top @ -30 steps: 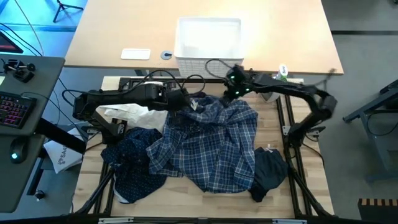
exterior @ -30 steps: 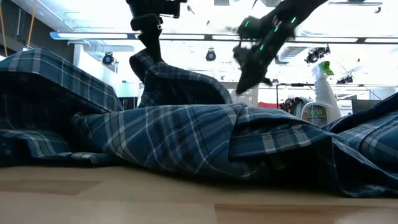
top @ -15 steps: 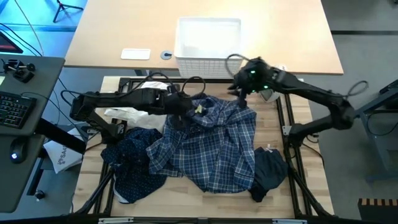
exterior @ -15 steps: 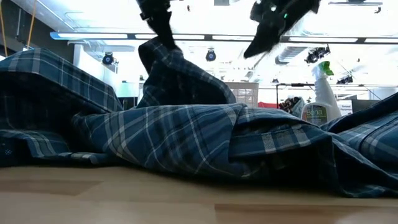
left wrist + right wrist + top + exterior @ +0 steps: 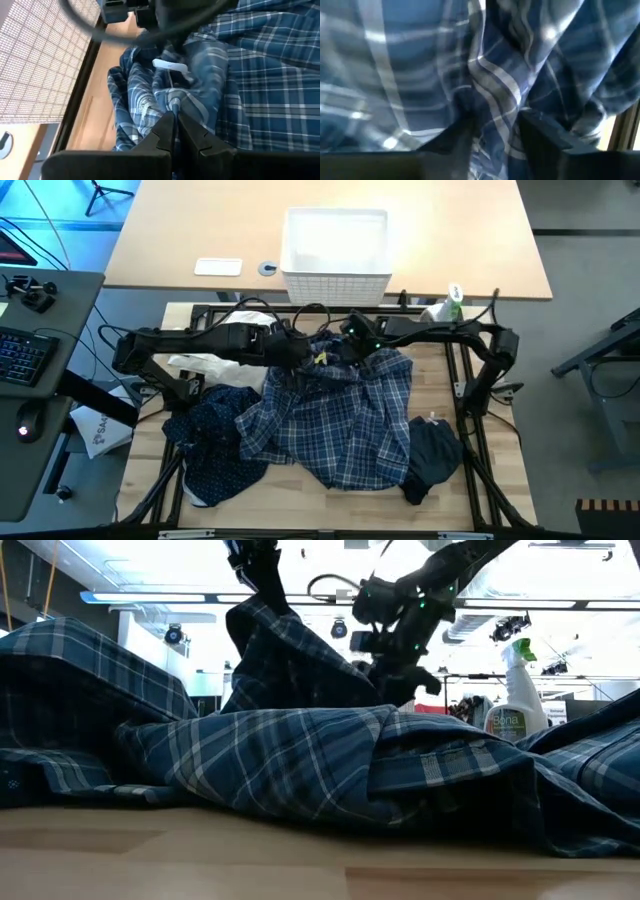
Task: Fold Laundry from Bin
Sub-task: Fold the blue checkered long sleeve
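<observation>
Left gripper point(image 5: 174, 120) pinches the plaid shirt point(image 5: 345, 415) raised; right gripper point(image 5: 492, 127), jaws parted, straddles a fold.

The plaid shirt point(image 5: 340, 415) lies spread across the middle of the work table point(image 5: 500, 470). The dotted shirt point(image 5: 215, 445) lies bunched at its left, touching it, and the dark piece point(image 5: 432, 460) lies at its right near corner. A white bag point(image 5: 205, 367) sits left of the plaid shirt, farther back. The bin point(image 5: 335, 245) stands on the far table point(image 5: 180, 230), behind the shirt. A spray bottle point(image 5: 446, 304) stands to the right of the bin.
</observation>
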